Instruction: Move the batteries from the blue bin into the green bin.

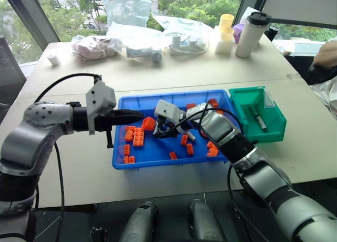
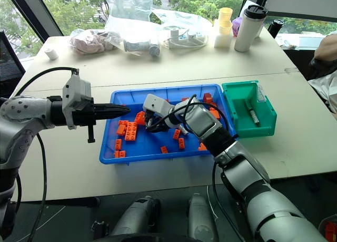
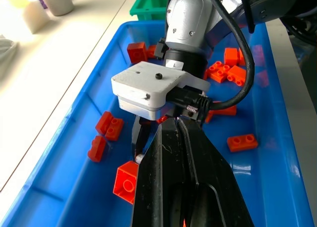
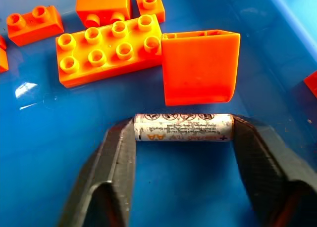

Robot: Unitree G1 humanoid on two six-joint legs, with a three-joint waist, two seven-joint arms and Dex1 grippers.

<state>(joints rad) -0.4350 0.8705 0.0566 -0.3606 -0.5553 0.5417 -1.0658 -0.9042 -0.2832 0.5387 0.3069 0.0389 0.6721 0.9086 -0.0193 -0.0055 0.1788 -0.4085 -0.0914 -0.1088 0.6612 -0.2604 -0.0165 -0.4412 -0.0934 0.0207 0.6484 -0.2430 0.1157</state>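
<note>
"AA" and a plus sign on the battery (image 4: 183, 127)

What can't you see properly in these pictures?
- Head views: the battery between the right hand's fingers is hidden by that hand's white camera block.
- Left wrist view: the left hand covers part of the blue bin floor.
- Green bin: the battery inside is too small to read.
- Right edge: a person's arm is cut off.

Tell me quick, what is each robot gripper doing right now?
Left gripper: shut, holding nothing, hovering over the blue bin.
Right gripper: closing end-to-end on a battery lying in the blue bin.
</note>
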